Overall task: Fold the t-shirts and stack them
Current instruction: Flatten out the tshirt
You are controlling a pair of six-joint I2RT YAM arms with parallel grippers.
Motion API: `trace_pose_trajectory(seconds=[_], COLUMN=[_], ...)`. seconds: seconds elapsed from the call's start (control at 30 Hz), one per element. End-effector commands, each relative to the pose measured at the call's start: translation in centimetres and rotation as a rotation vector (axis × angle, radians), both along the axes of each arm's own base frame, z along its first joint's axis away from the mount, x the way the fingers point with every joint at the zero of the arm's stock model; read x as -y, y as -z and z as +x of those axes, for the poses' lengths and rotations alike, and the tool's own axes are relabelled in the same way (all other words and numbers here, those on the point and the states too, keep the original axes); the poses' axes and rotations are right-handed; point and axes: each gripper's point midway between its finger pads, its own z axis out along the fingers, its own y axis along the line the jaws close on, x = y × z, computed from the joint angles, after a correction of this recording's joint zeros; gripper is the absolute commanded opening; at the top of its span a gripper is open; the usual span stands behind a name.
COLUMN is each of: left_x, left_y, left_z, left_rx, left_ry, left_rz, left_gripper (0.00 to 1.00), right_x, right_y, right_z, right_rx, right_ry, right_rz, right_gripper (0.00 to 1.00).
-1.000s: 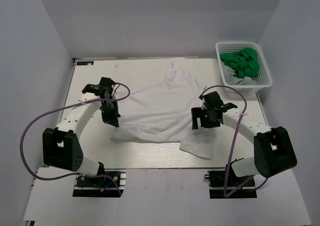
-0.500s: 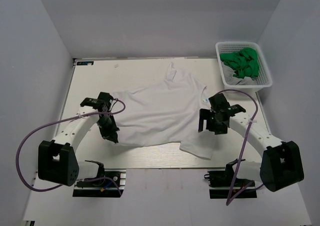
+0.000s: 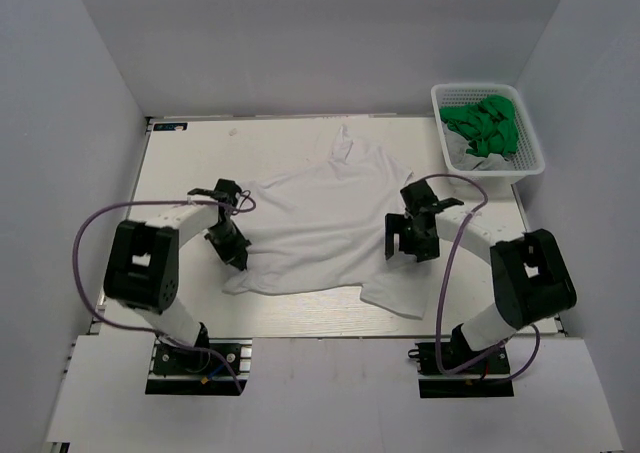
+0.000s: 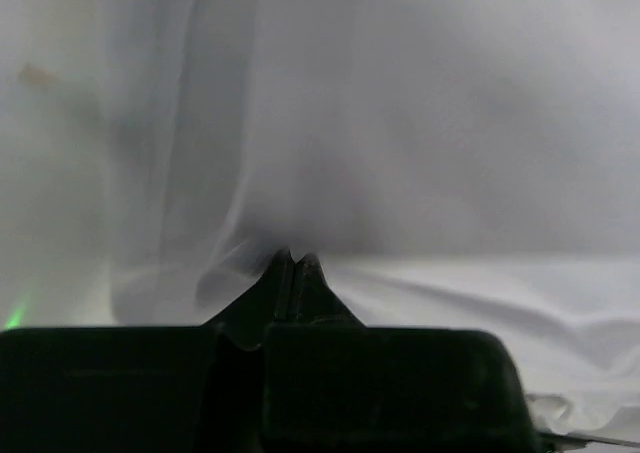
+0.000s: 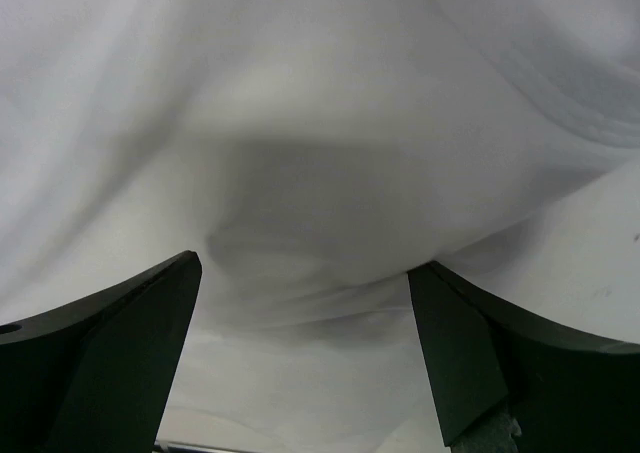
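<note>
Clearly the left claw [image 3: 232, 245] pinches the left edge of the white t-shirt [image 3: 318, 218] lying mid-way across the desk [image 3: 180, 173]; the right claw [image 3: 411, 239] gapes over its right side. Best to close it on cloth first, then pull both evenly.

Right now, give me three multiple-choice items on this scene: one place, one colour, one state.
1. Where on the table is the basket?
A. near left corner
B. middle
C. far right corner

2. What colour is the cloth heaped in the basket?
A. green
B. red
C. blue

3. What are the left fingers doing?
A. spread wide over bare wood
B. shut on the shirt
C. gripping the basket

Key:
1 C: the top view shows it at the far right corner.
2 A: the heap is bright green.
3 B: the left wrist view shows the tips together with white fabric pinched between them.
</note>
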Motion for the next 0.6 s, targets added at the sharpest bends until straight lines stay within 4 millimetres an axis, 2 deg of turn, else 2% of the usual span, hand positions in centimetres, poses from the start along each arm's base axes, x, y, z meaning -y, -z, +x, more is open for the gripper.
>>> trace_pose_trajectory(seconds=[0.0, 0.07, 0.1, 0.13, 0.17, 0.2, 0.23, 0.27, 0.3, 0.33, 0.4, 0.43, 0.47, 0.57], left_x=[-0.1, -0.3, -0.5, -0.2, -0.1, -0.3, 0.1, 0.1, 0.1, 0.4, 0.0, 0.2, -0.1, -0.2], left_y=[0.9, 2.5, 3.0, 2.9, 4.1, 4.4, 3.7, 3.7, 4.7, 3.1, 2.2, 0.9, 0.4, -3.2], left_z=[4.6, 5.7, 6.4, 7.9, 8.4, 9.3, 11.8, 12.9, 13.9, 16.7, 19.5, 22.3, 22.5, 24.2], left_rx=[0.090, 0.069, 0.070, 0.094, 0.070, 0.078, 0.124, 0.133, 0.122, 0.173, 0.214, 0.267, 0.251, 0.329], left_ry=[-0.041, -0.042, -0.042, -0.043, -0.028, -0.019, -0.009, -0.001, 0.011, 0.033, 0.044, 0.047, 0.062, 0.070], left_rz=[0.036, 0.066, 0.067, 0.062, 0.068, 0.089, 0.080, 0.091, 0.103, 0.107, 0.156, 0.164, 0.189, 0.203], left_gripper=[0.00, 0.00, 0.00, 0.00, 0.00, 0.00, 0.00, 0.00, 0.00, 0.00, 0.00, 0.00, 0.00, 0.00], right_x=[-0.9, -0.7, -0.8, -1.2, -1.3, -1.1, -1.8, -1.4, -1.7, -2.1, -2.2, -2.8, -3.1, -3.3], right_y=[-0.5, 0.8, 0.9, 0.9, 1.2, 2.7, 1.6, 1.5, 2.2, 1.0, 1.1, -0.4, -1.4, -3.8], right_z=[4.0, 4.9, 5.4, 6.9, 7.4, 7.6, 10.0, 10.9, 12.3, 14.3, 16.6, 18.2, 19.4, 19.9], right_rx=[0.088, 0.067, 0.071, 0.088, 0.084, 0.049, 0.102, 0.113, 0.115, 0.154, 0.160, 0.196, 0.209, 0.249], right_ry=[0.000, 0.014, 0.030, 0.036, 0.041, 0.047, 0.057, 0.072, 0.075, 0.078, 0.088, 0.077, 0.077, 0.068], right_rz=[-0.004, -0.036, -0.033, -0.033, -0.038, -0.059, -0.049, -0.057, -0.066, -0.054, -0.054, -0.037, -0.027, -0.023], right_gripper=[0.90, 0.90, 0.90, 0.90, 0.90, 0.90, 0.90, 0.90, 0.90, 0.90, 0.90, 0.90, 0.90, 0.90])
